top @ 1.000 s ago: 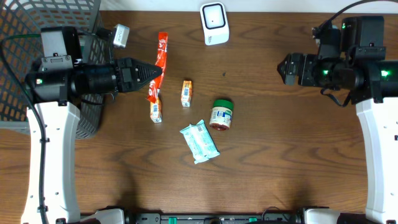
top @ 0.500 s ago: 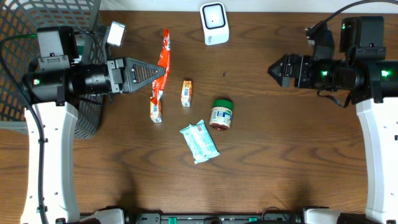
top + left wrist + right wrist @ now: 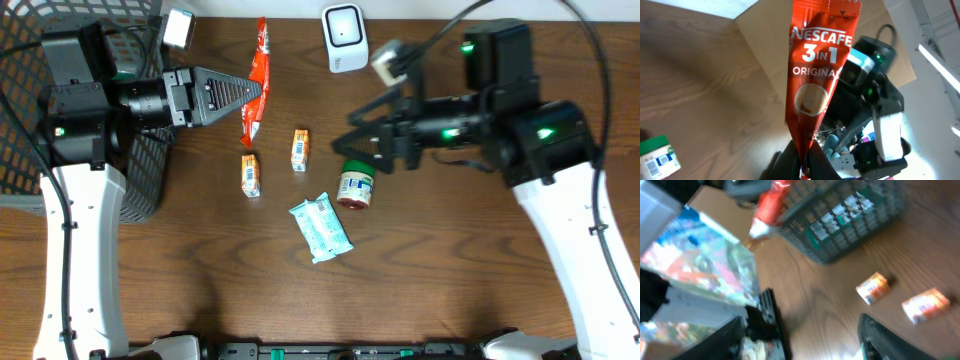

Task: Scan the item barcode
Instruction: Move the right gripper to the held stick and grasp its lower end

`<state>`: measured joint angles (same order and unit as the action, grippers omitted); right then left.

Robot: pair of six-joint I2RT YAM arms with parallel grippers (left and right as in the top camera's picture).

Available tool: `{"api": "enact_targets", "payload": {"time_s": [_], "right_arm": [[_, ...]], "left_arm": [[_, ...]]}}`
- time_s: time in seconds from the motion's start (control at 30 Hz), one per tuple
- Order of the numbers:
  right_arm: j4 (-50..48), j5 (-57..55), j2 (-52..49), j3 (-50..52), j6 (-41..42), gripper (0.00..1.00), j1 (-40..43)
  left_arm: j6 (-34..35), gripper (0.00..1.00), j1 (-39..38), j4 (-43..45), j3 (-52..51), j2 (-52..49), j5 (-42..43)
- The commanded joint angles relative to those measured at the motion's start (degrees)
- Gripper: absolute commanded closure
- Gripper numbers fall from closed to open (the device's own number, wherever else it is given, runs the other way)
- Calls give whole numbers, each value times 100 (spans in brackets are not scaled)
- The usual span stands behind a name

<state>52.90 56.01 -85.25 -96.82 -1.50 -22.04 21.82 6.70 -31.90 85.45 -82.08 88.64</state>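
Observation:
The item is a red Nescafe 3-in-1 sachet (image 3: 259, 75), held off the table at the back left. My left gripper (image 3: 252, 97) is shut on its lower end. In the left wrist view the sachet (image 3: 817, 75) stands up from the left gripper (image 3: 803, 161), printed face to the camera. The white scanner (image 3: 345, 38) stands at the back centre, right of the sachet. My right gripper (image 3: 352, 146) hangs open high above and behind a green-lidded jar (image 3: 356, 186). Nothing lies between the right gripper's (image 3: 805, 345) fingers.
Two small orange boxes (image 3: 300, 148) (image 3: 250, 175) and a pair of pale blue packets (image 3: 320, 228) lie mid-table. A dark mesh basket (image 3: 40, 40) sits at the back left under the left arm. The right wrist view shows the basket (image 3: 850, 220) and both boxes (image 3: 872, 287).
The right arm has swung left across the table to above the jar, its jaws narrowing somewhat. The left gripper has lifted the sachet a little higher.

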Motion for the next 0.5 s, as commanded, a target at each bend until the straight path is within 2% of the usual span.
{"api": "enact_targets", "payload": {"time_s": [0.0,0.07,0.13,0.23,0.47], "right_arm": [[-446,-321,-31,-94,-74,54,-533],[-831,-321,-50,-94,2,57,-750],[-1202,-323,-70,-94,295,53,-883],[-1613,-321,-142,-94,710,51,-992],[-2017,-155,-457,-94,922,48,-1110]], "left_arm": [[542,92,24,37,-11,-4,144],[981,92,26,35,-11,-4,144],[1392,92,24,87,-11,-4,144],[1679,92,24,374,-11,-2,146],[2339,92,24,1014,-11,0,144]]}}
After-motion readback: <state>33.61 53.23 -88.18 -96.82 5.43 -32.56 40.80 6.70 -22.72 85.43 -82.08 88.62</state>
